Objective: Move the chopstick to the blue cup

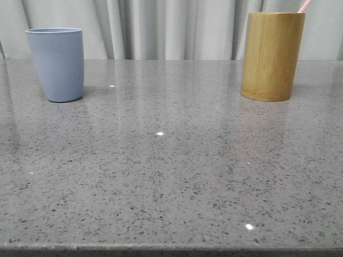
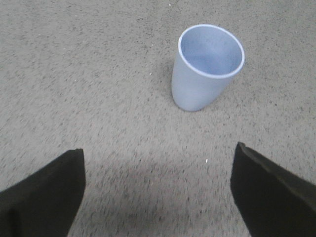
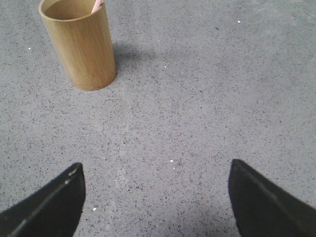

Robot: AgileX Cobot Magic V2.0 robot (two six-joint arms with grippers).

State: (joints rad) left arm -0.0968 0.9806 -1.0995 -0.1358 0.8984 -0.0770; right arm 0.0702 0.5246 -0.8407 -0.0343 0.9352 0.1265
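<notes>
Nothing was grasped yet: the chopstick (image 1: 304, 6) stood in the bamboo holder (image 1: 272, 56) at two o'clock on the worktop (image 1: 171, 176), the blue cup (image 1: 56, 64) at ten. Both the left claw (image 2: 158, 190) and right claw (image 3: 157, 197) gaped wide, empty; the right likely needed to reach and pinch the stick.

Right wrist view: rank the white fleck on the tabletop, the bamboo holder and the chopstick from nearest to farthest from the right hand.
1. White fleck: on the tabletop, just ahead of the right hand.
2. Bamboo holder: standing farther ahead, off to one side.
3. Chopstick: tip at the holder's far rim; nearly tied with the holder.
</notes>
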